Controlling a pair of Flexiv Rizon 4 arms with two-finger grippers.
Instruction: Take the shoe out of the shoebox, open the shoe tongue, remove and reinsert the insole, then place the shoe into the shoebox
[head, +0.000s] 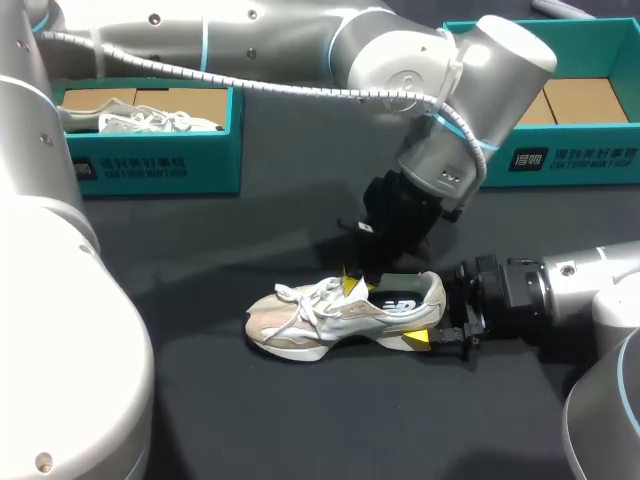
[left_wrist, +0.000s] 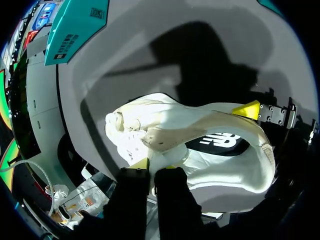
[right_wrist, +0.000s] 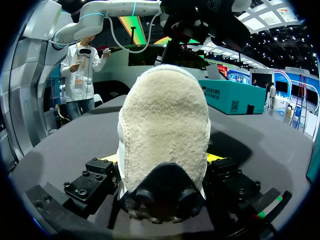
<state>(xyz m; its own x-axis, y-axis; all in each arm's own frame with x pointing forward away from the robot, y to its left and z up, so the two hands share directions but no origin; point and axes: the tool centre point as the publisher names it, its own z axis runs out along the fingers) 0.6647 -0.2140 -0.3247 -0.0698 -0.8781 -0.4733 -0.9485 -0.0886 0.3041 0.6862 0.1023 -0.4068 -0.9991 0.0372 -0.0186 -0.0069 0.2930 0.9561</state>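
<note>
A beige and white sneaker (head: 330, 318) lies on the dark table, toe to the left and heel to the right. My left arm reaches in from the left past the middle. Its gripper (head: 352, 285) stands over the shoe's opening. In the left wrist view this gripper (left_wrist: 156, 165) is shut, pinching the white edge of the tongue (left_wrist: 165, 140) beside the black insole (left_wrist: 220, 142). My right gripper (head: 432, 315) comes in from the right and holds the heel (right_wrist: 165, 125) between its widely spread fingers, one yellow tip (left_wrist: 247, 109) on each side.
A teal shoebox (head: 160, 165) stands at the back left with a white shoe (head: 150, 122) inside. A second teal box (head: 570, 160) stands at the back right. Bare dark table (head: 300, 420) lies in front of the sneaker.
</note>
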